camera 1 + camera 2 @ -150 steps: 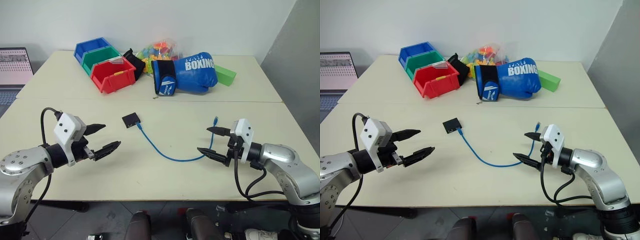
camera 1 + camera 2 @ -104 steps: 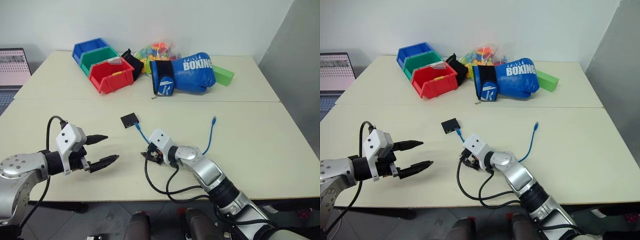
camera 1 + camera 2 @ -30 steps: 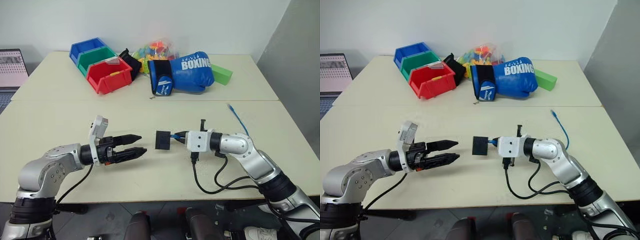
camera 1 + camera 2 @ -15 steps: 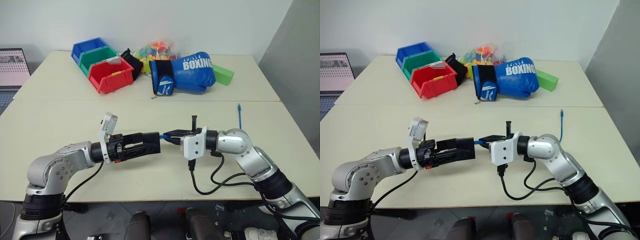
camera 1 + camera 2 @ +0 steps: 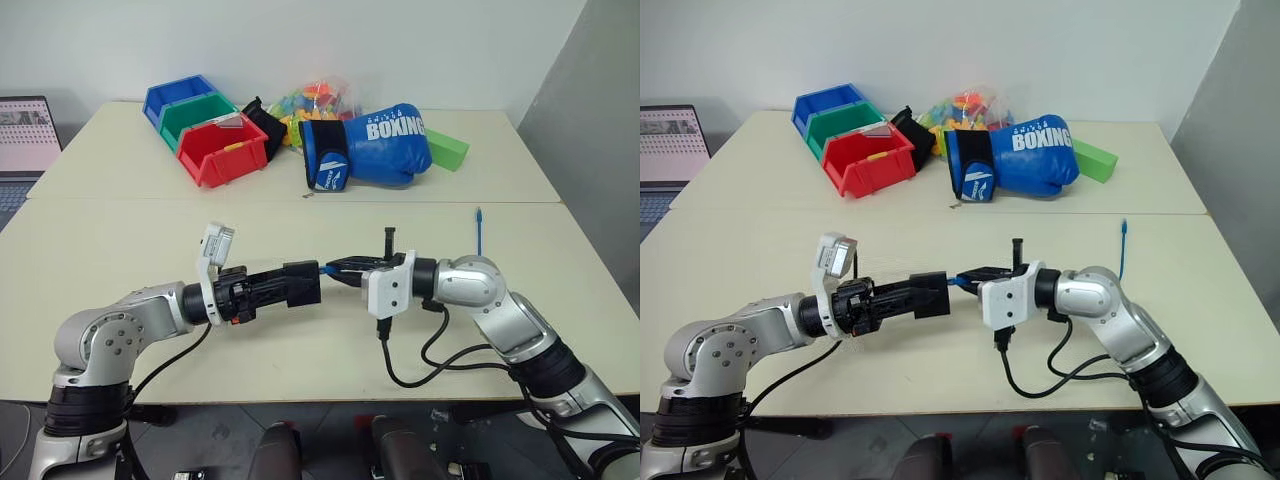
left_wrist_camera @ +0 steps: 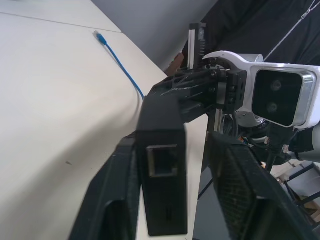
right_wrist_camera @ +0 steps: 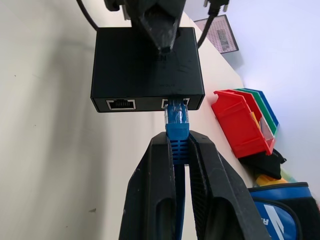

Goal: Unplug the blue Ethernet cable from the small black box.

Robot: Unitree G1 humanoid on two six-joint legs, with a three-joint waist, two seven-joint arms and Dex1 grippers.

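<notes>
1. Head views: one small black box (image 5: 301,283) is held above the near table (image 5: 120,240), at centre, between the two arms. The left gripper (image 5: 296,284) is closing on the box from the left. The right gripper (image 5: 338,270) comes in from the right, its fingers pressed together on the plug end of the one blue Ethernet cable (image 5: 478,230), just beside the box; the cable's free end lies on the table to the far right.
2. Head views, far table: three bins in a row, one blue bin (image 5: 178,96), one green bin (image 5: 198,113) and one red bin (image 5: 222,148); one blue boxing glove (image 5: 375,145); one green block (image 5: 445,150); one bag of coloured toys (image 5: 315,100).
3. Left wrist view: two black fingers (image 6: 112,200) are closing on the box, one on each side; one empty port faces the camera.
4. Right wrist view: two ports show on the box's edge; the blue plug sits in one, and the other is empty. The gripper's two fingers (image 7: 150,200) squeeze the cable just behind the plug.
</notes>
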